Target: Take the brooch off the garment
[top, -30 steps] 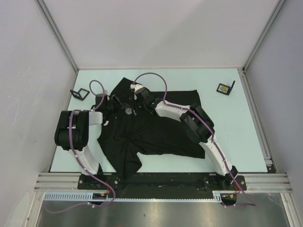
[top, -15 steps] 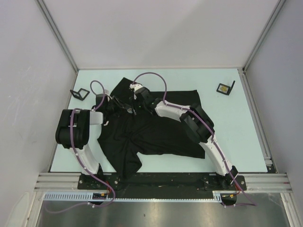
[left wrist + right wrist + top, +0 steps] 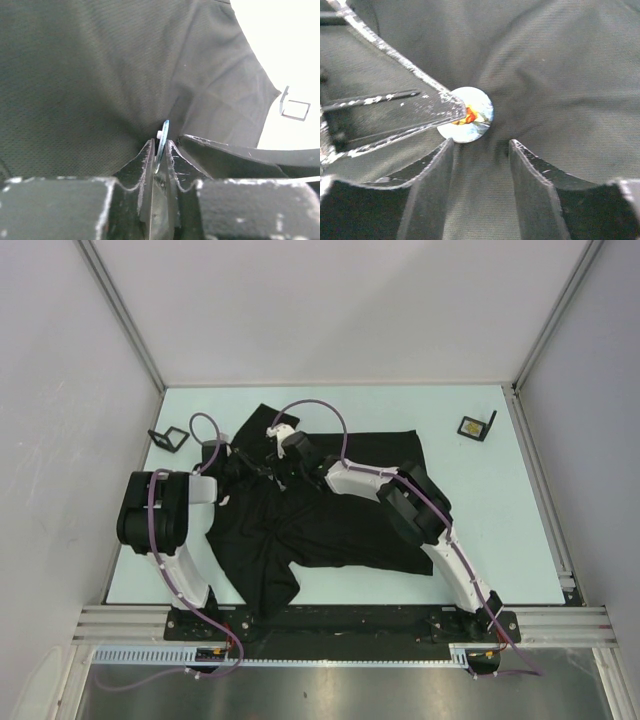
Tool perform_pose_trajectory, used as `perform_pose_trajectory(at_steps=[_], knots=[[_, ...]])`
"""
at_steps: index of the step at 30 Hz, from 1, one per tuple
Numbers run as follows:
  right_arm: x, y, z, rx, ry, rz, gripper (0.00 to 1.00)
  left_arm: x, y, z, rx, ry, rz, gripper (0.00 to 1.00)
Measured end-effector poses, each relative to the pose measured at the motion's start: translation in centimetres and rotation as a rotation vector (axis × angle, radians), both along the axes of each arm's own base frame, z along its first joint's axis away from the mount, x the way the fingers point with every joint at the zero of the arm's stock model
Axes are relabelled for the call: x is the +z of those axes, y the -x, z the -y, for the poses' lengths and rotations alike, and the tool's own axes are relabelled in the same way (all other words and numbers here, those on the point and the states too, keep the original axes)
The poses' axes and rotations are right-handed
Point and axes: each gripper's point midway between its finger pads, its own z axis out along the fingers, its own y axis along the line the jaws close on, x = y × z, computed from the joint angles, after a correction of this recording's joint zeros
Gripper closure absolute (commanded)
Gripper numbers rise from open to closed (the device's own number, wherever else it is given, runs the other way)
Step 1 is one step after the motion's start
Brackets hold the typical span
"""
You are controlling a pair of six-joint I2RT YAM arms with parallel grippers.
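Observation:
The garment (image 3: pixel 340 520) is a black T-shirt spread on the table, and it fills the right wrist view and most of the left. The brooch (image 3: pixel 472 117) is a small round disc with a pale blue and orange picture, and the fabric puckers around it. In the left wrist view the brooch (image 3: pixel 162 140) shows edge-on. My left gripper (image 3: pixel 160 150) is shut on the brooch's rim, and its fingers (image 3: pixel 395 115) reach in from the left in the right wrist view. My right gripper (image 3: pixel 481 145) stands open just below the brooch, with a ridge of shirt fabric between its fingers. From above, the two grippers (image 3: pixel 272 468) meet near the collar and hide the brooch.
A small black stand (image 3: pixel 168 438) sits at the table's left and another (image 3: pixel 477 426) at the far right. The left wrist view shows a wire stand (image 3: pixel 295 105) beyond the sleeve edge. Pale table surrounds the shirt.
My left gripper has closed onto the brooch's rim. My right gripper has opened wider and shifted slightly left.

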Motion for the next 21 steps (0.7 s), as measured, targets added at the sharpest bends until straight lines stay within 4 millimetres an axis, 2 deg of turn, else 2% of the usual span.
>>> perform_pose_trajectory(at_steps=[6,9,21], knots=[[0.1,0.9,-0.9,0.04,0.001,0.033,0.41,-0.1,0.2,0.0,0.0,0.0,-0.017,0.96],[0.2,1.3,-1.3,0.054,0.005,0.044,0.42,0.1,0.0,0.0,-0.001,0.001,-0.02,0.98],[0.1,0.8,-0.8,0.007,0.067,0.111,0.59,0.0,0.2,0.0,0.0,-0.002,-0.045,0.96]])
